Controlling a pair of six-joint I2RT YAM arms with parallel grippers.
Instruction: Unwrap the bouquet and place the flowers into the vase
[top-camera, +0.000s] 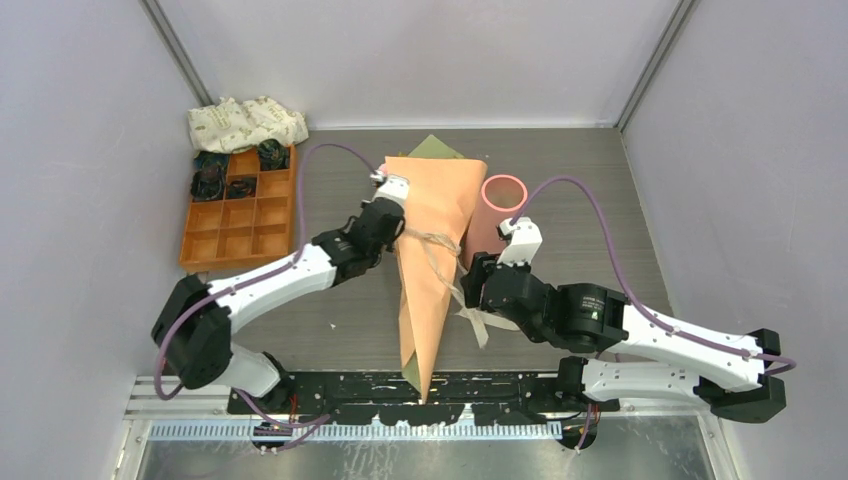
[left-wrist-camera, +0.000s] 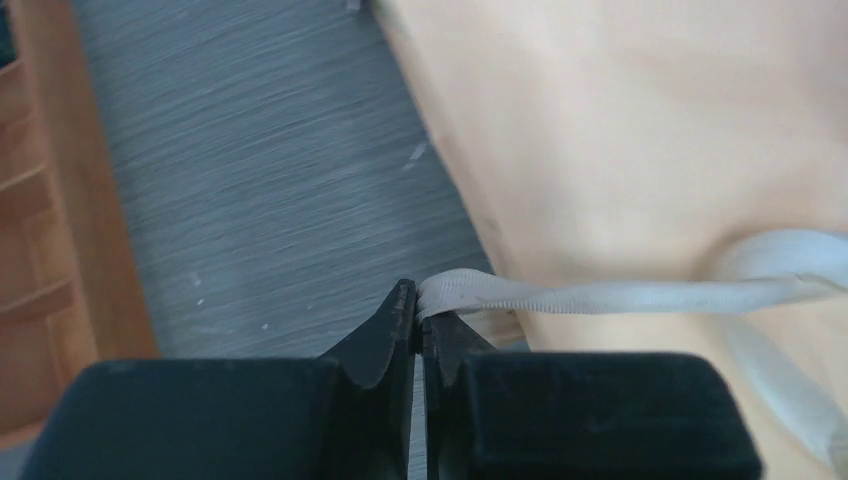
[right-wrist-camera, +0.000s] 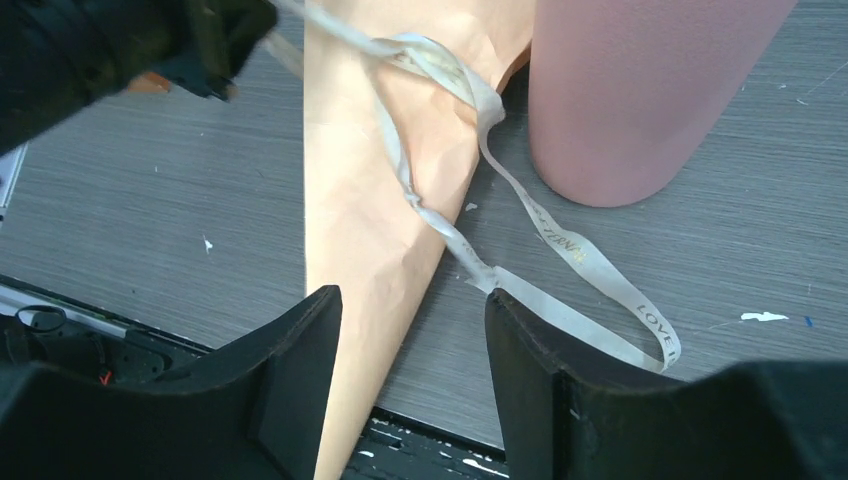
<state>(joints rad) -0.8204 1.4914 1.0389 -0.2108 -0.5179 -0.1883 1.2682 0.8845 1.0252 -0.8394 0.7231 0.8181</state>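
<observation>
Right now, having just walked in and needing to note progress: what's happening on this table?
The left gripper is shut on an end of the beige ribbon at the left edge of the bouquet. The bouquet lies wrapped on the table, with the ribbon still tied around it. The right gripper hangs open above the cone's narrow end and the loose ribbon tails. The pink vase stands upright just right of the bouquet.

There is one paper-wrapped bouquet (top-camera: 430, 230) tied with one ribbon (top-camera: 436, 262), one vase (top-camera: 500, 200) at its right, one compartment tray (top-camera: 238, 235) at the far left, one cloth bundle (top-camera: 245, 123) beyond it, and two arms, the left arm (top-camera: 270, 285) and the right arm (top-camera: 640, 330).
</observation>
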